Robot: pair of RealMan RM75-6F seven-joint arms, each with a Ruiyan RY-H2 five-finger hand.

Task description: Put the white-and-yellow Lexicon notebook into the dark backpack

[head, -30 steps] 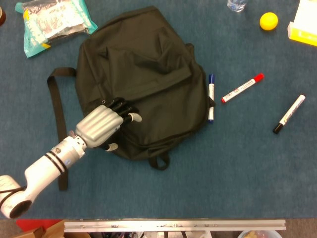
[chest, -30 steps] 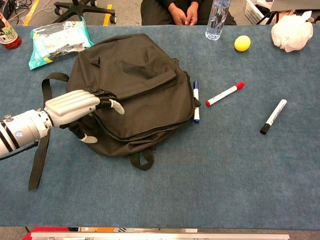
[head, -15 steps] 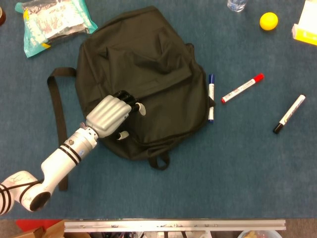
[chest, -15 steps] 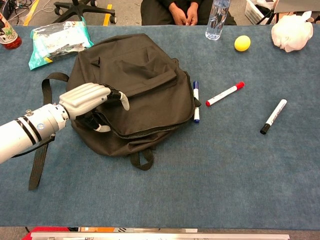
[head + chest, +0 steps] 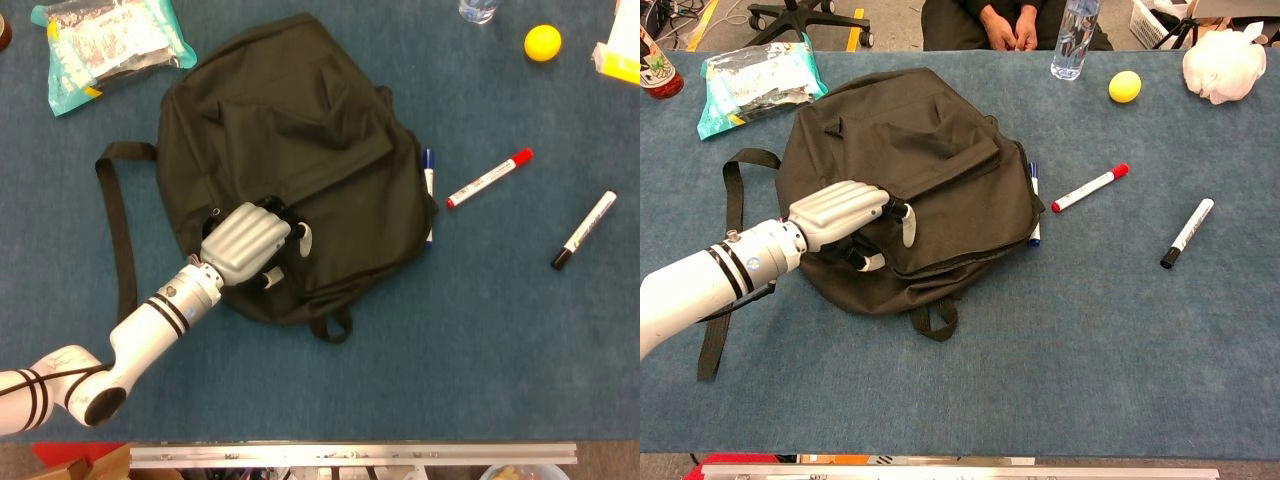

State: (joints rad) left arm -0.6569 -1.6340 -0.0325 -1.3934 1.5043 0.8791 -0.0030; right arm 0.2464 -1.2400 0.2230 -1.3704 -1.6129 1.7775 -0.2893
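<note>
The dark backpack (image 5: 300, 130) lies flat on the blue table, also seen in the chest view as the backpack (image 5: 930, 130). My left hand (image 5: 245, 240) rests on its lower left part with the fingers curled into the fabric at the zipper opening; the chest view shows the same left hand (image 5: 840, 210) gripping that edge. Only a corner of the white-and-yellow notebook (image 5: 620, 62) shows, at the top right edge of the head view. My right hand is in neither view.
A blue marker (image 5: 428, 170) lies half under the backpack's right side. A red marker (image 5: 488, 178) and a black marker (image 5: 584, 230) lie to the right. A yellow ball (image 5: 543, 42), water bottle (image 5: 1076, 35), white bag (image 5: 1225, 65) and wipes pack (image 5: 110, 45) line the far side.
My left hand has moved right and down along the backpack, pulling its fabric so that the bag shifted over the blue marker. The notebook's visible part has shrunk toward the right edge.
</note>
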